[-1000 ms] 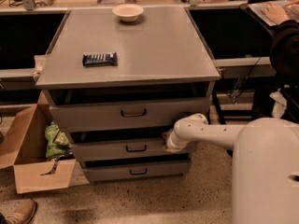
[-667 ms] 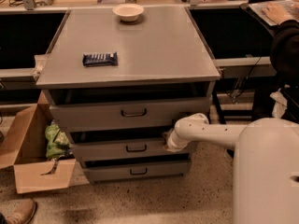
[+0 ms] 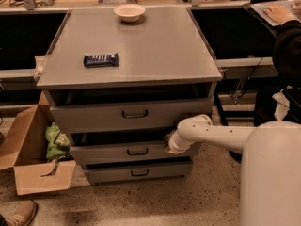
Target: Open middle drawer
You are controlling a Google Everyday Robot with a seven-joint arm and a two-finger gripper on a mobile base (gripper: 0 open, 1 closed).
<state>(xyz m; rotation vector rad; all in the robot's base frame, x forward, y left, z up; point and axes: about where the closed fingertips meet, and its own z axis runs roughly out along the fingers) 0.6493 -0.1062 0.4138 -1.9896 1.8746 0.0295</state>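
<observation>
Gripper (image 3: 168, 144) sits at the right end of the middle drawer (image 3: 113, 153), at the front's top edge. It is buried against the drawer, so I cannot tell its state. White tubular arm (image 3: 216, 134) runs right to a smooth rounded white body (image 3: 273, 173), cut off by the frame.

Middle drawer: grey metal, flat wide front, small dark loop handle (image 3: 137, 151) at centre, second of three in the grey cabinet (image 3: 155, 51). A dark gap shows above its front. Top drawer (image 3: 94, 115) has a taller front, bottom drawer (image 3: 113, 172) a shorter one, with the same handles.

On the matte cabinet top: a round pale bowl (image 3: 129, 12) near the back and a dark wrapped bar (image 3: 100, 59) at front left; its print is unreadable.

Left of the cabinet is an open cardboard box (image 3: 28, 173) with a green bag (image 3: 56, 142) inside it. Shoe tip (image 3: 19, 214) is cropped at bottom left. Speckled floor (image 3: 150, 201). At right, a person (image 3: 287, 51) in dark clothes is partly cut off.
</observation>
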